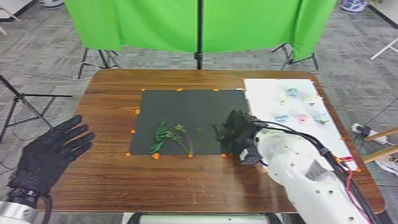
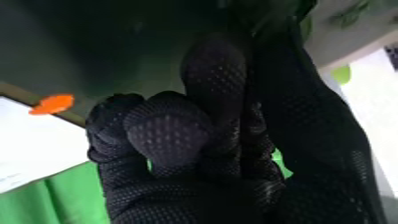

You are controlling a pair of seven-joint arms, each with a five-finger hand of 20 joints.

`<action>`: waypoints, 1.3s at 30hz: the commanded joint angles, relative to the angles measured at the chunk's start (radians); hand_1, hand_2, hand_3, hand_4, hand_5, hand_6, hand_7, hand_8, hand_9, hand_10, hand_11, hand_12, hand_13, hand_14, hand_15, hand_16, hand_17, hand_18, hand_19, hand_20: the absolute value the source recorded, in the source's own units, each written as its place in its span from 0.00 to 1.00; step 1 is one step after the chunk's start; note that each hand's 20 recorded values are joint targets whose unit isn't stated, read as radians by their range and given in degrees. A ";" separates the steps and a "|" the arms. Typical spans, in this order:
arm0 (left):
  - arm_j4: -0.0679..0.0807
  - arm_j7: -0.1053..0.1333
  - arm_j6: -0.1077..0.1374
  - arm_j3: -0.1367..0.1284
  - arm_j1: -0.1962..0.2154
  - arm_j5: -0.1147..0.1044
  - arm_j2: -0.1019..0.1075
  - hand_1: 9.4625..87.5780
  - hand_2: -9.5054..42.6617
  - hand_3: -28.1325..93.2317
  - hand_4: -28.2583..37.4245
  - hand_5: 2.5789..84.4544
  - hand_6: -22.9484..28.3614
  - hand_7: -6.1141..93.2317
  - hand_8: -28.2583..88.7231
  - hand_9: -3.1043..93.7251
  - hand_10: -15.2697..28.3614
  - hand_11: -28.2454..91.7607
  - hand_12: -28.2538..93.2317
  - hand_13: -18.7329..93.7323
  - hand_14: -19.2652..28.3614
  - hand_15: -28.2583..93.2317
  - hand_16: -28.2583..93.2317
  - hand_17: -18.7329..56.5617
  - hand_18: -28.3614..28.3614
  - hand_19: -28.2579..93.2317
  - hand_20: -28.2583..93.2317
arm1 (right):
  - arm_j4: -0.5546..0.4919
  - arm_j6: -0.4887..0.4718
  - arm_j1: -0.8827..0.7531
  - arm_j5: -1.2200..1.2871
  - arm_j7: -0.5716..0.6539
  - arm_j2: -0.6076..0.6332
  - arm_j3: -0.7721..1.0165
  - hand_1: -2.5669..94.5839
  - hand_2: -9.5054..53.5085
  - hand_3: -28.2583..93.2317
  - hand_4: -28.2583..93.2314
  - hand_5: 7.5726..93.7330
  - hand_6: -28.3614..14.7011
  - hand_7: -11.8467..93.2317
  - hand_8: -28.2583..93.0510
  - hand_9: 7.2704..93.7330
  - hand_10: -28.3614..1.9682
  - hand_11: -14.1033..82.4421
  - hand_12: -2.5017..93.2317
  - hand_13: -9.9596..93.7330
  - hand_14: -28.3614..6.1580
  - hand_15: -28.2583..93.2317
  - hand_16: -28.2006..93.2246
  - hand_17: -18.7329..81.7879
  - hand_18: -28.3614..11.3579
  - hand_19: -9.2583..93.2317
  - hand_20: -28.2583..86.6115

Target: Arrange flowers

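"Where is the greenery?"

"On the black mat [image 1: 178, 105], laid on the brown wooden table [image 1: 178, 185]. The dark leafy stem [image 1: 160, 136] lies nearest the left hand [image 1: 46, 152], its long axis running almost straight from far to near, the near end angled slightly left."

"And the one beside it?"

"A lighter green sprig [image 1: 180, 129]. Its leafy head points away from the robot, and its bare stalk slants toward the near edge and a little right. Another green piece [image 1: 219, 132] is just beside the right hand [image 1: 240, 132], at the mat's right side; which way that one points, I cannot tell."

"Any blooms?"

"A pink flower [image 1: 302, 118] and a blue flower [image 1: 292, 92] are on the white sheet [image 1: 266, 95] to the right, the blue one farther off. Their long axes are too small to tell."

"How are the hands?"

"The left is held off to the side of the mat, fingers straight and apart. The right is over the mat; whether it is clamped on anything, I cannot tell."
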 commanded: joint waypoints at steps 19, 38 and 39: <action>0.003 -0.010 -0.001 0.001 0.009 0.005 -0.008 0.20 0.18 0.83 0.07 0.41 0.50 0.27 0.15 0.32 0.63 0.45 0.35 0.37 0.71 0.51 0.23 0.10 0.87 0.59 0.29 | -0.026 -0.077 0.013 -0.006 0.053 -0.041 0.017 0.10 0.06 0.78 0.00 0.77 0.54 0.41 0.09 0.97 0.62 0.57 0.33 0.93 0.69 0.79 0.47 0.58 0.12 1.00 0.58; 0.005 -0.011 -0.006 -0.001 0.008 0.005 -0.003 0.20 0.18 0.83 0.07 0.41 0.49 0.28 0.15 0.32 0.63 0.45 0.35 0.37 0.71 0.51 0.23 0.10 0.87 0.59 0.29 | -0.061 -0.127 -0.005 -0.098 0.046 0.040 0.071 0.08 0.17 0.82 0.00 0.76 0.53 0.38 0.10 0.93 0.57 0.58 0.34 0.89 0.64 0.80 0.47 0.55 0.12 0.99 0.57; 0.005 -0.011 -0.005 -0.001 0.008 0.005 -0.002 0.20 0.18 0.82 0.07 0.41 0.49 0.28 0.15 0.32 0.63 0.45 0.35 0.37 0.71 0.51 0.23 0.10 0.87 0.59 0.29 | -0.066 -0.124 -0.013 -0.122 0.041 0.056 0.063 0.11 0.13 0.84 0.00 0.74 0.54 0.42 0.10 0.90 0.57 0.60 0.35 0.88 0.63 0.81 0.47 0.54 0.13 0.99 0.58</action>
